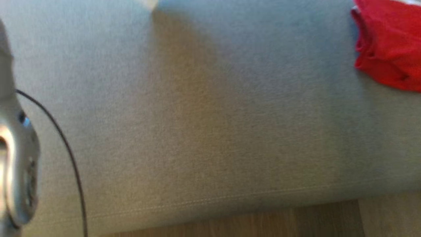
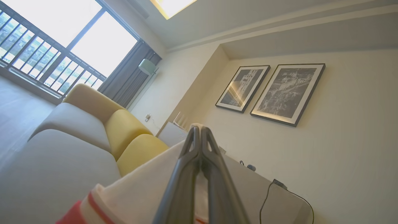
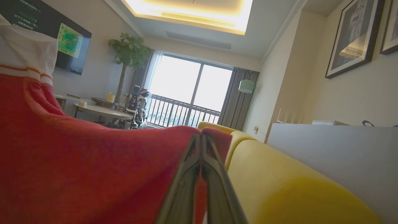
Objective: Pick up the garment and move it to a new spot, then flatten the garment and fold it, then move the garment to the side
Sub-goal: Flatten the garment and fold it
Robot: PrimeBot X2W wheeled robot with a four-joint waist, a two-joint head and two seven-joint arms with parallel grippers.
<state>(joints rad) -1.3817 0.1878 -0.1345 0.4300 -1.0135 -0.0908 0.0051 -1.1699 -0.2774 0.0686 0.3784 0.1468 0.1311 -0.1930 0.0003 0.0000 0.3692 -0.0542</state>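
The garment (image 1: 388, 42) is red with white, red-striped trim; another red cloth lies bunched at the top right of the blurred head view, on a grey sofa seat (image 1: 197, 115). In the left wrist view my left gripper (image 2: 199, 127) is shut, and the garment's cream part with a red stripe (image 2: 136, 183) rises to its fingers, seemingly pinched. In the right wrist view my right gripper (image 3: 202, 134) is shut, with the garment's red cloth (image 3: 93, 168) peaking right at its tips. A pale left forearm (image 1: 16, 158) with a black cable sits at the head view's left edge.
Yellow back cushions (image 3: 279, 180) line the sofa. A white side table (image 2: 279, 199) with a cable stands beside it. Wooden floor (image 1: 296, 220) runs along the seat's front edge. A round table (image 3: 102, 112), a plant and another robot stand near the window.
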